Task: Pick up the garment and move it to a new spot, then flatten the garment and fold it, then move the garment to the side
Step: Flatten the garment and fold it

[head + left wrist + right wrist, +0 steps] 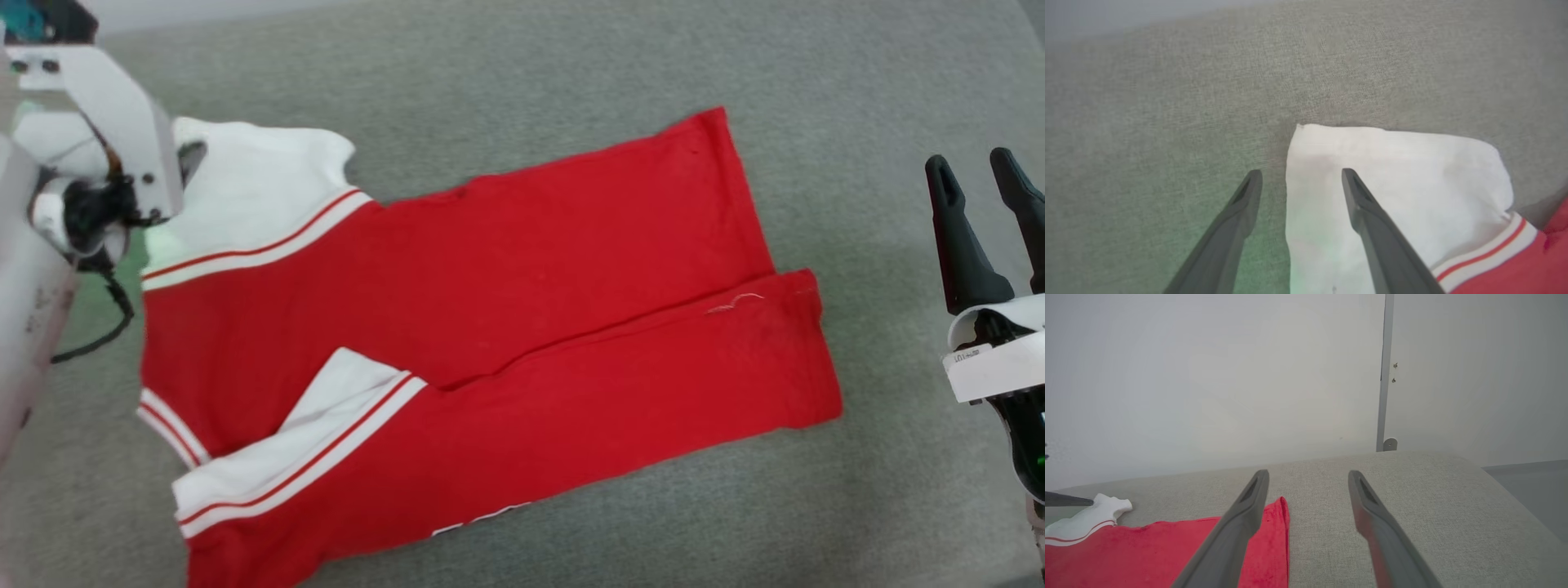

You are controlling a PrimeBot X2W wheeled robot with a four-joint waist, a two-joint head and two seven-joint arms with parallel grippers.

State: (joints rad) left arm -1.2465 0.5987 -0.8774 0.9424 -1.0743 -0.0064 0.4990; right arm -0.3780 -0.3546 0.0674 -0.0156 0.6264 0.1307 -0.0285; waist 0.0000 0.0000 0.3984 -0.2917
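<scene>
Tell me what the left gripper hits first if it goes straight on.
Likely the white sleeve of the garment, its edge between the left gripper's fingers, then the grey cushion; depth unclear.

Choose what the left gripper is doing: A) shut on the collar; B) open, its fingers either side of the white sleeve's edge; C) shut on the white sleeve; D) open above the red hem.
B: the left gripper stands open, one finger over the grey surface, the other over the white sleeve of the garment, gripping nothing.
</scene>
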